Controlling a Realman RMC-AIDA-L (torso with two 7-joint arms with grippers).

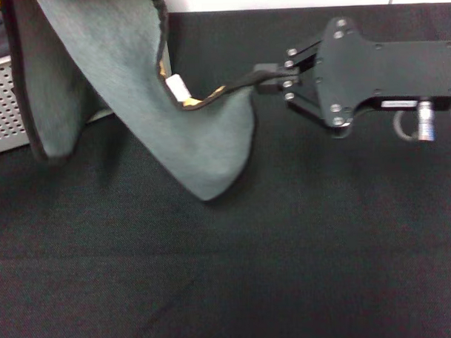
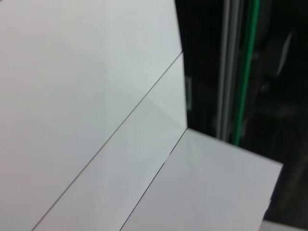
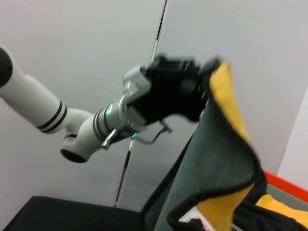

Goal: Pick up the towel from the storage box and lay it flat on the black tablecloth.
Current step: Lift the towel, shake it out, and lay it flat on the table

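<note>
The grey-green towel [image 1: 126, 76] hangs in the air over the black tablecloth [image 1: 287, 248], stretched between both grippers, with its yellow reverse and a white tag showing at a fold. My right gripper [image 1: 270, 76] is shut on the towel's black-stitched edge at the right. My left gripper is above the head view's top edge. In the right wrist view it [image 3: 203, 85] is shut on the towel's [image 3: 211, 159] upper corner. The light grey perforated storage box [image 1: 2, 102] stands at the far left, partly hidden behind the towel.
The towel's lowest fold hangs close above the tablecloth, left of centre. A white wall [image 2: 86, 96] fills the left wrist view, with a dark frame and green strip [image 2: 246, 72] beside it. The left arm [image 3: 43, 103] reaches in from the side.
</note>
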